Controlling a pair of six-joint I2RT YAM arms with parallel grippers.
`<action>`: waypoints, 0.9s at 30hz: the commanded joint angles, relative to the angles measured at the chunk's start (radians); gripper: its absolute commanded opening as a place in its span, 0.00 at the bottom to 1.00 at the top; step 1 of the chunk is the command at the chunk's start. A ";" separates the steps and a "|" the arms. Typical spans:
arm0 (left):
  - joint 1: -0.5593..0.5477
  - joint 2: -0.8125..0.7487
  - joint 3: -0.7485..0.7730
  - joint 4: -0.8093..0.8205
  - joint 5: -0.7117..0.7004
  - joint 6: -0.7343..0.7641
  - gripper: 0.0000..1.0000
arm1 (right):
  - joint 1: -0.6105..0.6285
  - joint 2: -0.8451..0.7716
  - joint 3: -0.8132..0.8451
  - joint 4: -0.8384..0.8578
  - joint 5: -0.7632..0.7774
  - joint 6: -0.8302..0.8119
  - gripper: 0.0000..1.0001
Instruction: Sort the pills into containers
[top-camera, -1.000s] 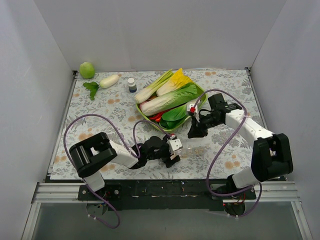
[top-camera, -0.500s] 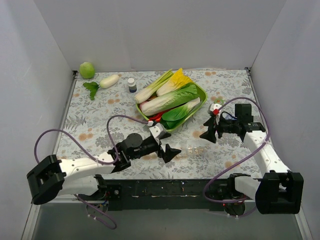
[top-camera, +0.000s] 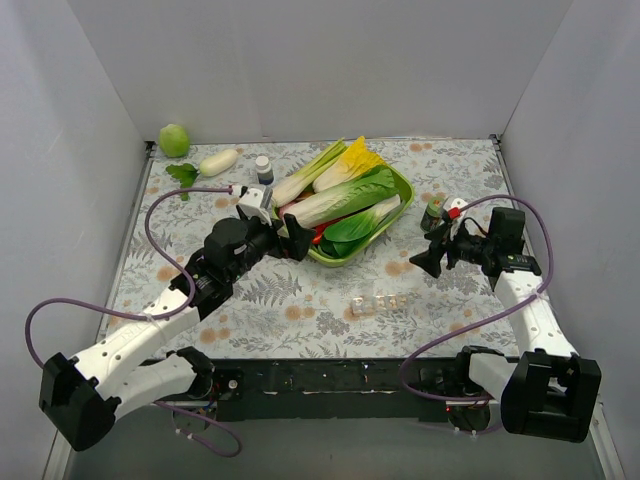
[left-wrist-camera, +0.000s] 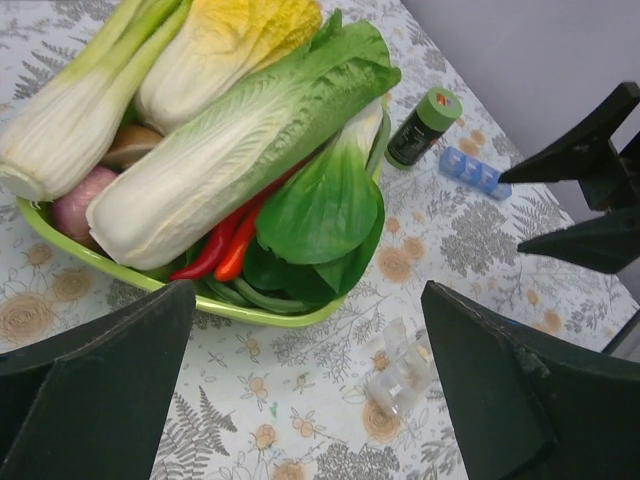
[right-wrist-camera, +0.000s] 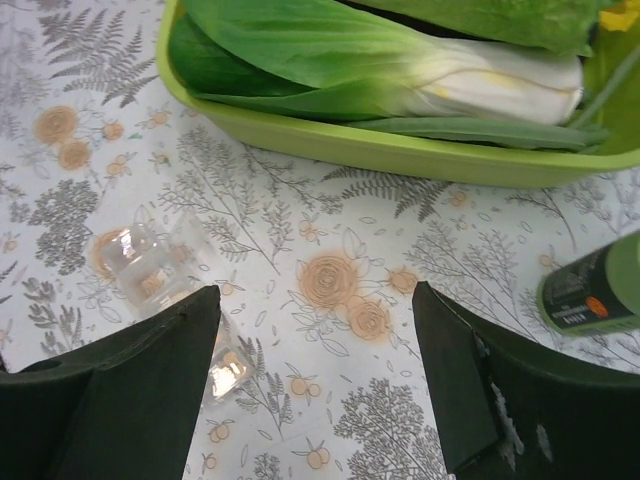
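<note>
Well, spread wide, gripping nothing at left gripper and right gripper; probably risked skidding the short clear plastic pill-organizer strip sideways with 1 off-centre pinch.

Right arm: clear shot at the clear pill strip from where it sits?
Probably yes. The right hand is open, and only bare tablecloth lies between it and the clear pill strip; the green bottle stands on the far side, off that path.

Clear containers — near vegetable tray
</note>
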 joint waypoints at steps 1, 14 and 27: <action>0.002 0.018 0.061 -0.141 0.052 -0.033 0.98 | -0.027 -0.026 0.006 0.106 0.115 0.113 0.85; 0.002 -0.086 -0.060 -0.144 0.098 -0.083 0.98 | -0.065 0.060 0.106 0.218 0.388 0.225 0.89; 0.002 -0.201 -0.162 -0.147 0.085 -0.105 0.98 | -0.056 0.389 0.282 0.252 0.473 0.296 0.95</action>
